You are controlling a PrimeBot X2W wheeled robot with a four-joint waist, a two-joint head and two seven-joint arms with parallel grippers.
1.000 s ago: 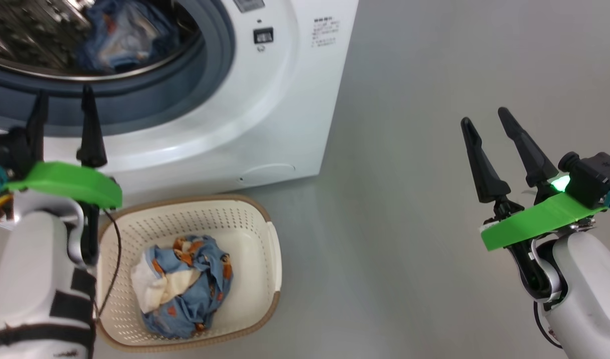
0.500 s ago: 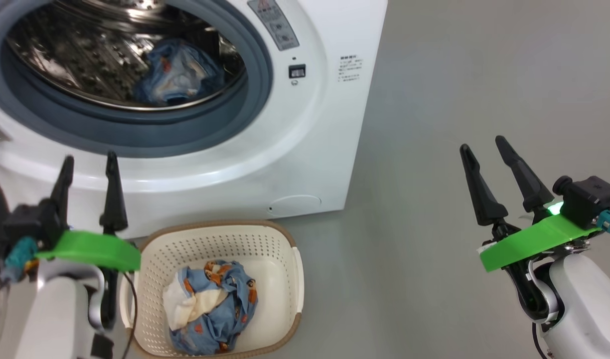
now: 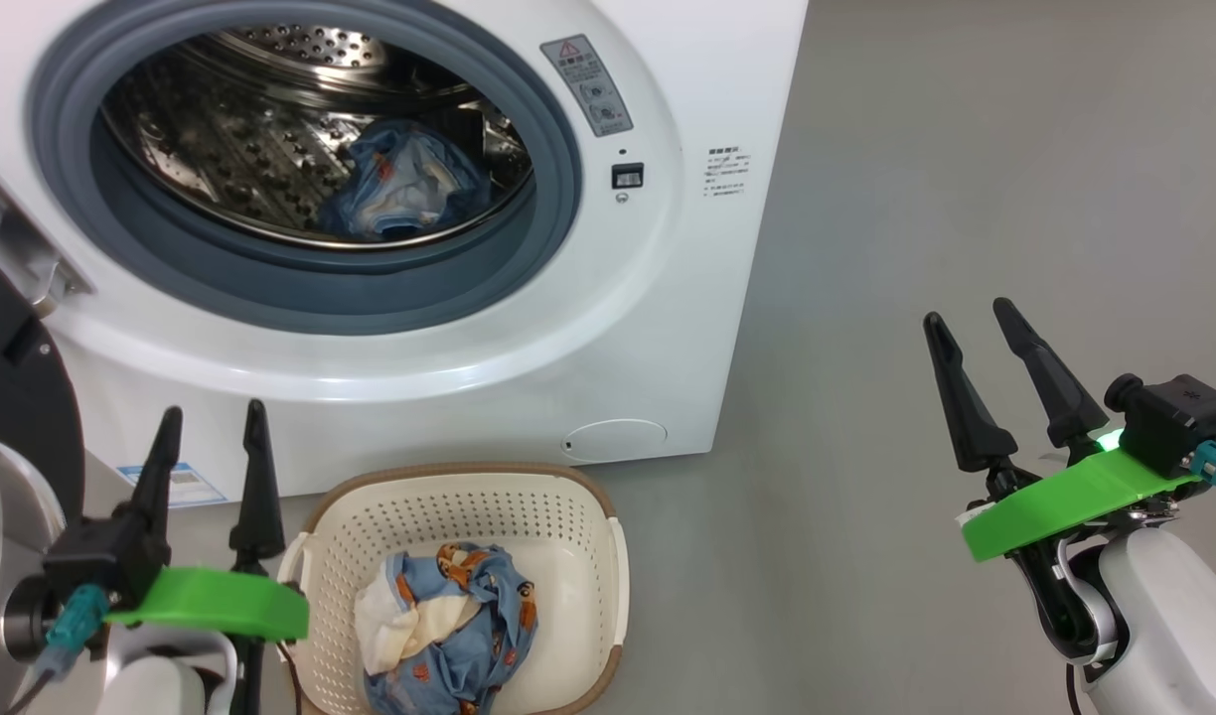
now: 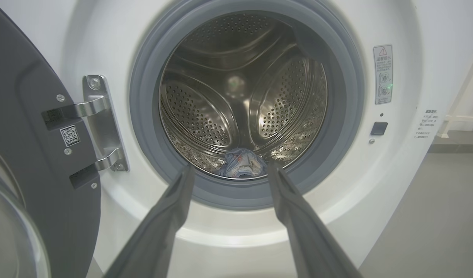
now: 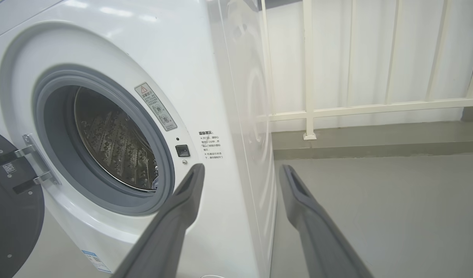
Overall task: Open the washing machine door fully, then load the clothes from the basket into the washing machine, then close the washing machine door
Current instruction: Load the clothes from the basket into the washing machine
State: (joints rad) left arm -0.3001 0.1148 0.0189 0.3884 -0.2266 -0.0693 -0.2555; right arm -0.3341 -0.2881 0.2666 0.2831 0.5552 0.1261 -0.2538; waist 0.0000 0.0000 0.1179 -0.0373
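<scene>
Light is good in all three views: bright, even, apparently from overhead, no hard shadows. Head view is sharp. The washing machine (image 3: pixel 687 298) front carries a soft white glare band below the opening. The floor (image 3: pixel 966 199) is matte with a faint sheen. A small green lamp (image 3: pixel 1107 437) glows by the right gripper (image 3: pixel 966 311).

Left wrist view: the steel drum (image 4: pixel 205 116) throws scattered glints and one hazy bright spot at the back. I see the fingers (image 4: pixel 167 224) of the left gripper (image 4: pixel 230 166) soft, out of focus.

Right wrist view: that gripper's fingers (image 5: pixel 174 220) are equally blurred. The railing (image 5: pixel 310 77) is mirrored on the machine's glossy side, and the wide lens bows the edges.
</scene>
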